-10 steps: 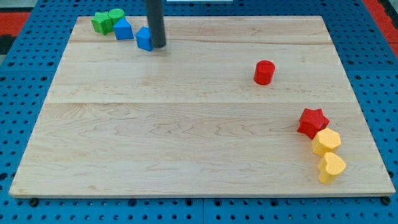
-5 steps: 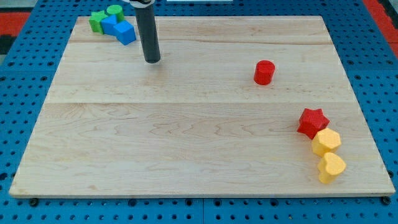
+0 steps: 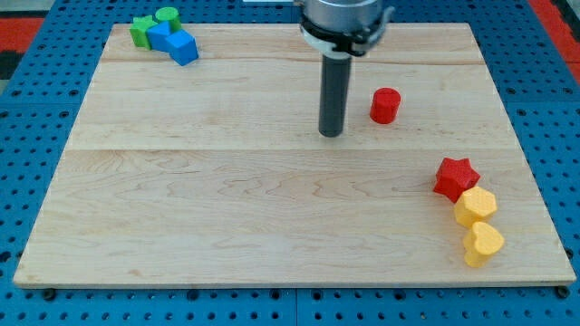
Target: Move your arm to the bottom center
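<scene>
My tip (image 3: pixel 331 134) rests on the wooden board (image 3: pixel 227 199) a little above its middle, slightly right of centre. The rod rises from it to the arm's head at the view's top. A red cylinder (image 3: pixel 385 105) stands just right of and slightly above the tip, apart from it. No block touches the tip.
At the top left sit a green star (image 3: pixel 140 30), a green cylinder (image 3: pixel 167 15) and two blue blocks (image 3: pixel 161 36) (image 3: pixel 184 48), bunched together. At the right edge a red star (image 3: pixel 455 177), a yellow hexagon (image 3: pixel 476 206) and a yellow heart (image 3: pixel 483 243) stand in a touching column.
My tip has moved from the top left, beside the blue blocks, down and right to just left of the red cylinder. The blue blocks were pushed up-left earlier and now lie still.
</scene>
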`<move>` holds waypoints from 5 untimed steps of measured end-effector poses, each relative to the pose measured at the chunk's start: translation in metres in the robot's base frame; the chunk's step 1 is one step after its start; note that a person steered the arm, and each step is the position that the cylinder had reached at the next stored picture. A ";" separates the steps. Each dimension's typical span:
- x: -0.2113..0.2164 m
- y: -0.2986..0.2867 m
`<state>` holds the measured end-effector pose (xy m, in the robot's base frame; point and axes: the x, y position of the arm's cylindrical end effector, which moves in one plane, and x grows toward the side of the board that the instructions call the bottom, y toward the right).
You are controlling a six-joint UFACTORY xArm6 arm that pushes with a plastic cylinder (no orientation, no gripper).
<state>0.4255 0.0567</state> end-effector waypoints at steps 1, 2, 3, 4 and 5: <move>0.030 0.000; 0.083 0.000; 0.122 -0.001; 0.147 -0.018; 0.157 -0.038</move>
